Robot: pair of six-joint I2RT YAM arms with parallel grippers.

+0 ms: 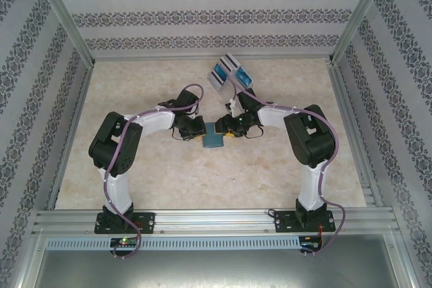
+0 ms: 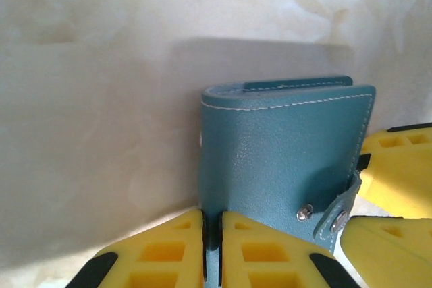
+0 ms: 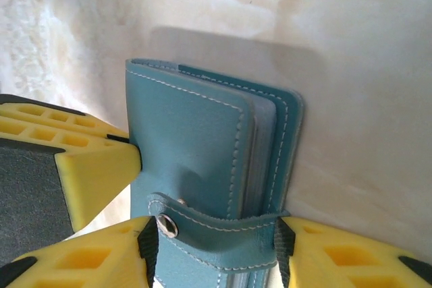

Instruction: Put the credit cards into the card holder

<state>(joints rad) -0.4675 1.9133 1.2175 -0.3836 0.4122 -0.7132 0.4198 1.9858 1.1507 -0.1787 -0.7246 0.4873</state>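
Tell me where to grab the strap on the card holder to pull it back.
Pinch the strap at its rounded free end beside the snap, probably coming across the front cover. That tip lies on the cover, while its other end wraps round the open edge of the card holder.

White-and-black arms (image 1: 116, 190) trailing purple cables (image 1: 194, 87); yellow honeycombed fingers (image 2: 162, 254) with black tips.

A lab-style robot test cell: a silver aluminium profile frame (image 1: 216, 219) boxes in a beige marble-patterned counter (image 1: 202, 180), with grey floral-striped wall panels (image 1: 202, 5) far, left and right.
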